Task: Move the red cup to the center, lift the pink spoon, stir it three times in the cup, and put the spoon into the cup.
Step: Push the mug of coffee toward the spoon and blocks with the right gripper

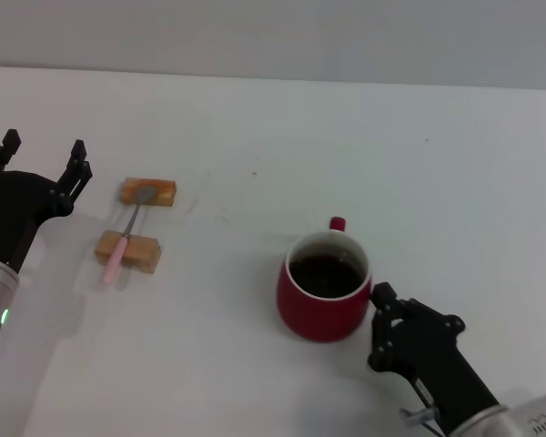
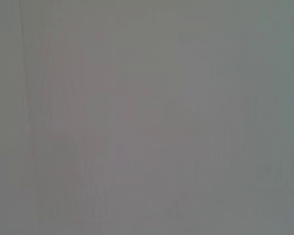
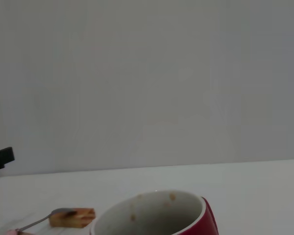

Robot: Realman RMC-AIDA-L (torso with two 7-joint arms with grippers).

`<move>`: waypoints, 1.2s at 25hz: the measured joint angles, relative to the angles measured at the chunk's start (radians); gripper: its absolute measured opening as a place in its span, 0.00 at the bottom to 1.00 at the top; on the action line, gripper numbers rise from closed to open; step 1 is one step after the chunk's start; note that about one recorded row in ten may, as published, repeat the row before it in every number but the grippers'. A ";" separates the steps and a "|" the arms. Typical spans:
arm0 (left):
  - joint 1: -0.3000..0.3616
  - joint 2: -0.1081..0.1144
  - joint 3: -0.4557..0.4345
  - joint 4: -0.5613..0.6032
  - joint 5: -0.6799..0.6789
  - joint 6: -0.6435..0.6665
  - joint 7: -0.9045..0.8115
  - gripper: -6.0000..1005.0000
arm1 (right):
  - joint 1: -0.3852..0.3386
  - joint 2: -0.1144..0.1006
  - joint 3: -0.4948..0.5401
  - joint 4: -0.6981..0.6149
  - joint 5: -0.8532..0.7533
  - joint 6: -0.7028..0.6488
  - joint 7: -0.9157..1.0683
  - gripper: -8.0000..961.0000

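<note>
The left gripper [image 1: 43,155] was held spread wide, with the spoon [image 1: 126,238] just to its right, propped across two blocks [image 1: 148,192]. The cup [image 1: 324,287] stood near mid-table, the right gripper [image 1: 382,323] touching its right side; that gripper was shut. Cup placing seemed nearly finished; the spoon would next need lifting.

A bare lab test bench: a plain white table [image 1: 346,137] runs to its far edge against a blank grey wall [image 1: 273,32], with two black robot arms rising at its near left and right corners.
</note>
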 joint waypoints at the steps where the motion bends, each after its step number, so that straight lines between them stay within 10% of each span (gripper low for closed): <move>1: 0.001 0.000 -0.001 0.000 0.000 0.000 0.000 0.83 | 0.009 0.000 0.003 -0.001 0.000 0.011 0.000 0.01; 30: 0.000 0.000 0.000 0.011 -0.001 -0.002 0.000 0.83 | -0.012 0.002 0.030 -0.005 -0.042 0.023 0.001 0.01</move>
